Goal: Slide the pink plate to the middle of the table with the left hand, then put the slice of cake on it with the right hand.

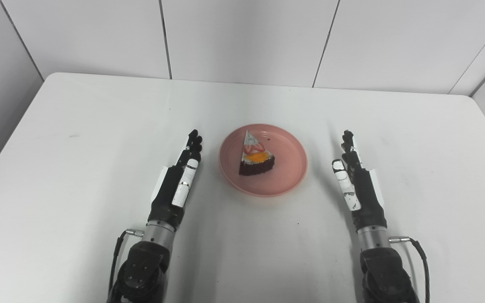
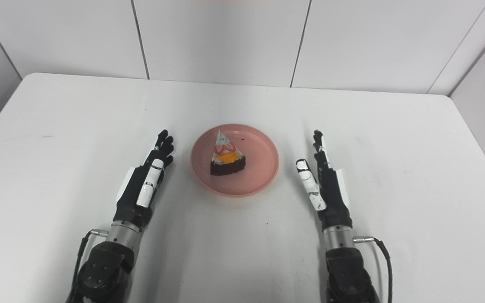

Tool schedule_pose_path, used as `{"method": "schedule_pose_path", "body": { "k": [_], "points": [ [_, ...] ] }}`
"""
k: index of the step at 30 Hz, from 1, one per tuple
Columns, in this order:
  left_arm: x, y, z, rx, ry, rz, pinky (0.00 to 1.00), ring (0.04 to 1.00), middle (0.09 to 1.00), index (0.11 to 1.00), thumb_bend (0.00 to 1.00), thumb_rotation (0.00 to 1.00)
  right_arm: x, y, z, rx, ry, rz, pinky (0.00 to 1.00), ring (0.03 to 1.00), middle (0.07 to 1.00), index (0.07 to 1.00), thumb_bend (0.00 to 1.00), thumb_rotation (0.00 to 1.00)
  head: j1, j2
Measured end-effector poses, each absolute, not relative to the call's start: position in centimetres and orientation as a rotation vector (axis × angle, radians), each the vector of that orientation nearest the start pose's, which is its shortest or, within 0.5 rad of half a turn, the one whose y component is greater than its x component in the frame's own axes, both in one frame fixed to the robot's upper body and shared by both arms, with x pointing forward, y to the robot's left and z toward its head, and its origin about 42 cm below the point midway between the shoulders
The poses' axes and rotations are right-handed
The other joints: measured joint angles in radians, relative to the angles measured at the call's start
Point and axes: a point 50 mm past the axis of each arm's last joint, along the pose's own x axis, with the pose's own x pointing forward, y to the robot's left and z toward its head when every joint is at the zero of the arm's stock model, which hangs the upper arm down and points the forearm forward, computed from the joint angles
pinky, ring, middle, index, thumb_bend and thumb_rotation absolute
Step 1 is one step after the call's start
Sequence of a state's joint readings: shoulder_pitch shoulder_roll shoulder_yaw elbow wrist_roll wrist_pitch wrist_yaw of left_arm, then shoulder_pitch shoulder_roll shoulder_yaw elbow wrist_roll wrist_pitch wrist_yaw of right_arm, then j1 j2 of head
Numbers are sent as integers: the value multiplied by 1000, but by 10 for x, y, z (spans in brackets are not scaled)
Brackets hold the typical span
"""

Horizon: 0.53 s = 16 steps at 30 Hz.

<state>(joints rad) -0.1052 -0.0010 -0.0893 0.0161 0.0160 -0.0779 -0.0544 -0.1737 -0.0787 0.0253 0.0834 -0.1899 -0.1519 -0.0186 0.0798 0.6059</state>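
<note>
The pink plate (image 1: 284, 176) lies near the middle of the white table (image 1: 78, 126). On it rests the slice of cake (image 1: 255, 160), a chocolate wedge with white icing, a strawberry and an orange fruit piece, its tip pointing away from me. My left hand (image 1: 181, 176) is open, fingers stretched forward, a little left of the plate and not touching it. To the right of the plate my right hand (image 1: 354, 176) is open too, edge-on, holding nothing.
The table's rounded far edge meets a white panelled wall (image 1: 242, 38). A few tiny dark specks dot the tabletop. Nothing else stands on the table.
</note>
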Motion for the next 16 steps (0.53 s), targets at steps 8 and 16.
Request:
{"method": "schedule_pose_path", "body": {
  "k": [8, 16],
  "points": [
    [316, 173, 126, 22, -162, -172, 1000, 1000, 1000, 1000, 405, 1000, 339, -214, 134, -267, -229, 72, 979, 996, 994, 988, 396, 1000, 5, -6],
    [316, 174, 126, 25, -162, -173, 1000, 1000, 1000, 1000, 408, 1000, 339, -214, 133, -262, -214, 81, 981, 996, 994, 990, 393, 1000, 2, -3]
  ]
}}
